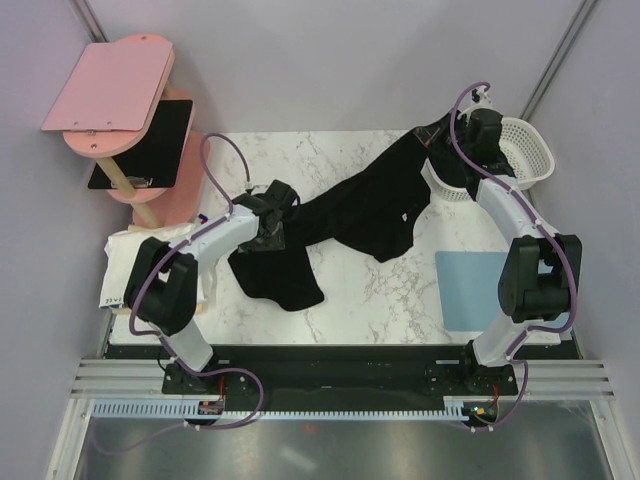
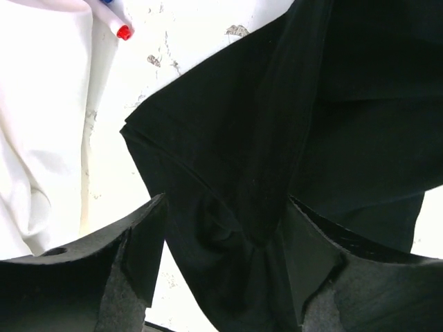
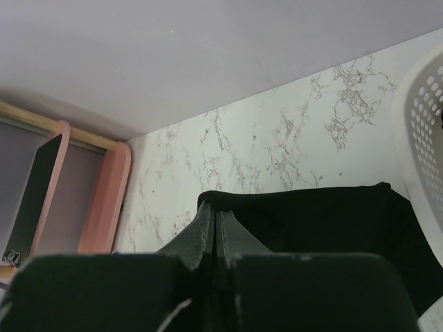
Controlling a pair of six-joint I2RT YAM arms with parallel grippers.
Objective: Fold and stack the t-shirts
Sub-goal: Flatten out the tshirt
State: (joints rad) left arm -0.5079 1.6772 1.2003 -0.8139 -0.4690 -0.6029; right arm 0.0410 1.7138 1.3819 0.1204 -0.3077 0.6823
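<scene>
A black t-shirt [image 1: 370, 205] lies stretched across the marble table from lower left to upper right. My right gripper [image 1: 447, 137] is shut on its upper edge beside the basket and holds that edge off the table; in the right wrist view the jaws [image 3: 220, 214] meet on the black hem [image 3: 325, 221]. My left gripper [image 1: 268, 222] is over the shirt's left part. In the left wrist view its jaws [image 2: 225, 235] stand wide apart with bunched black cloth [image 2: 277, 124] between them. A white t-shirt [image 1: 125, 260] lies folded at the table's left edge and also shows in the left wrist view [image 2: 41, 138].
A white perforated basket [image 1: 525, 160] stands at the back right. A light blue mat [image 1: 475, 285] lies at the front right. A pink stand with a black board [image 1: 120, 110] is at the back left. A red-capped marker [image 2: 123, 31] lies by the white shirt.
</scene>
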